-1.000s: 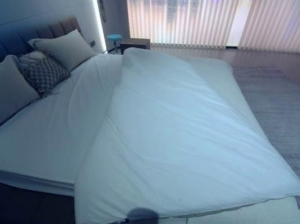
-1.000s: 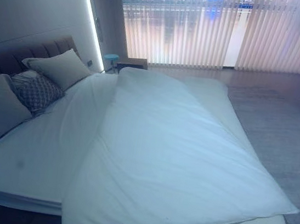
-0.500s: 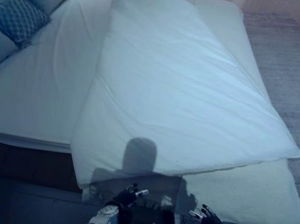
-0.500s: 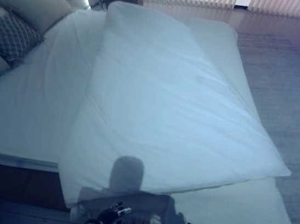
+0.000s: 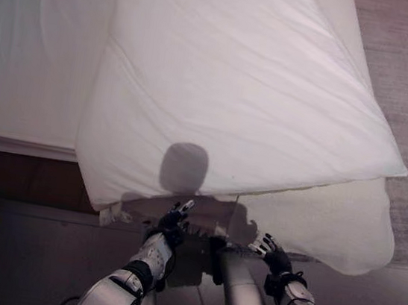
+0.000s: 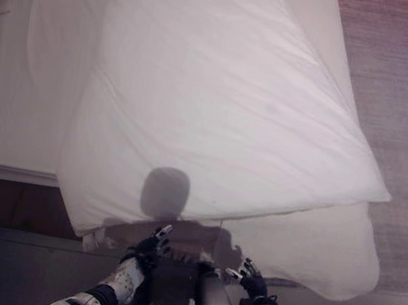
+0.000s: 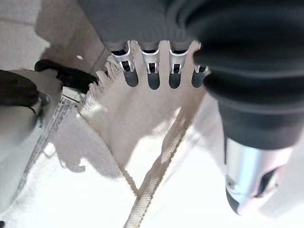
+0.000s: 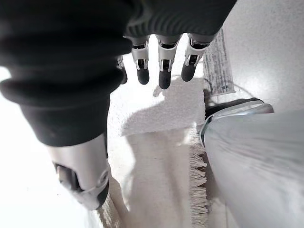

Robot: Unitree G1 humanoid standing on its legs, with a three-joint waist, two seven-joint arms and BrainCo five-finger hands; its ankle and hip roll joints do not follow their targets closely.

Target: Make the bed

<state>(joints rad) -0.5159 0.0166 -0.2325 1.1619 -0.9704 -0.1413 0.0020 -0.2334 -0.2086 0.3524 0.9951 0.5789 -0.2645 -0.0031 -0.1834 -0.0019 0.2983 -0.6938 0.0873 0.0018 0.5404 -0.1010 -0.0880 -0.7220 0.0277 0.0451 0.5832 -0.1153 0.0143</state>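
One puffy white duvet (image 5: 235,89)

Left hand (image 7: 209,57), fingers (image 7: 153,76) straight, above fringed cloth (image 7: 142,123).

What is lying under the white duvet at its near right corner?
Under the white duvet a fluffy white blanket sticks out at the near right corner. How far it extends beneath is covered.

Duvet (image 5: 235,89) on bed (image 5: 16,90), hanging over foot
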